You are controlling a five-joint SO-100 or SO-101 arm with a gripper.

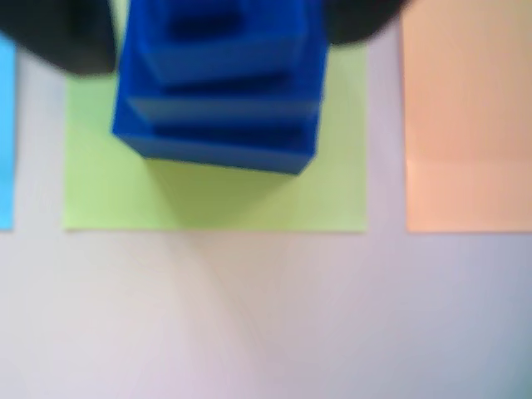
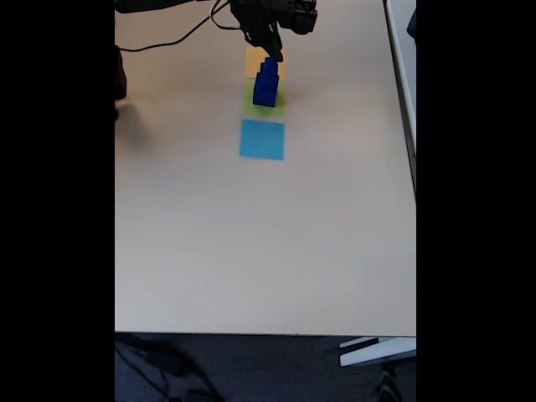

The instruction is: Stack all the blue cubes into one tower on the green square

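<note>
From my remote seat I see the tower standing on the green square near the far edge of the tabletop, with the orange square just beyond it toward that edge and the light-blue square just on the near side. In the wrist view the tower shows three stepped tiers, widest at the bottom, sitting toward one side of the green square but inside its edges as far as I can tell; the orange square lies to the right and a strip of the light-blue square to the left. The tool hangs right at the tower's top, and its dark fingers blur into the upper corners of the wrist picture on either side of the stack. It is parted a little, but I cannot tell whether it has a grip on the top cube. I judge the stacking as good as done. The cubes look rigid, smooth-sided and light, so a sideways nudge could topple them; if I must take hold again, I would pinch one cube square across two flat opposite faces, gently, and lift straight up.
</note>
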